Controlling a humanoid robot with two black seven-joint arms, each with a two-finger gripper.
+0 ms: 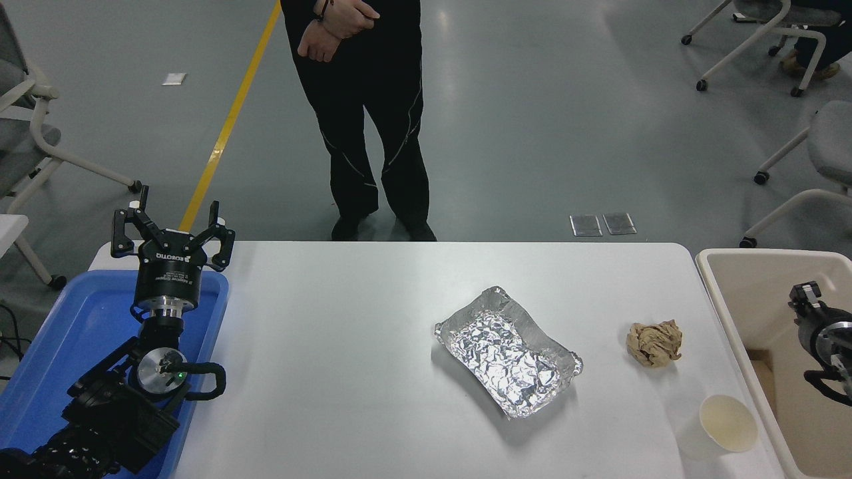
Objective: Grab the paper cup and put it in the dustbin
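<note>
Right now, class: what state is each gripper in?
Left gripper: open, holding nothing, parked above the blue tray.
Right gripper: at the picture's right edge over the dustbin; state cannot be told.
</note>
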